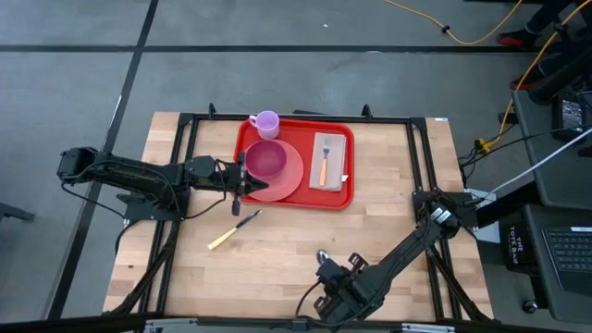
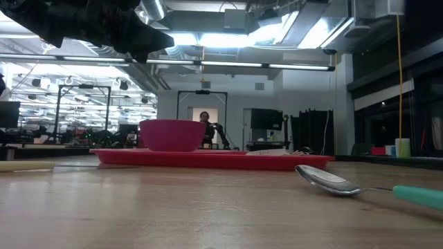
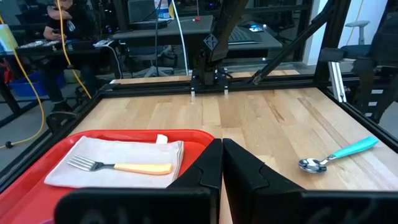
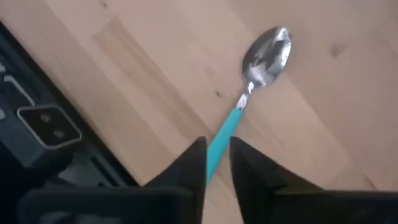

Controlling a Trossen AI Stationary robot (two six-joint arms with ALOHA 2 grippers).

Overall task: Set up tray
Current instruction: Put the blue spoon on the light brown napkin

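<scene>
The red tray (image 1: 298,131) (image 2: 208,159) (image 3: 31,167) lies flat at the table's far middle. On it are a pink plate (image 1: 290,178) with a magenta bowl (image 1: 265,159) (image 2: 169,135), a purple mug (image 1: 267,122), and a napkin with an orange-handled fork (image 1: 326,162) (image 3: 118,166). My left gripper (image 1: 242,181) (image 3: 222,163) is shut and hovers over the tray's left edge by the plate. A teal-handled spoon (image 1: 322,254) (image 2: 332,181) (image 3: 336,155) (image 4: 264,56) lies flat near the near edge. My right gripper (image 1: 331,270) (image 4: 217,158) points down over its handle, fingers narrowly open. My right gripper comes from above with one finger on each side of the spoon's teal handle (image 4: 231,124), the fingers across it. The fingers do not touch the handle. The spoon lies flat on the table.
A yellow-handled knife (image 1: 234,229) (image 2: 24,165) lies on the bare wood left of centre, between the tray and the near edge. Black frame rails run along the table's sides (image 1: 427,166). Bare wood lies right of the tray. A person sits in the room beyond (image 3: 62,25).
</scene>
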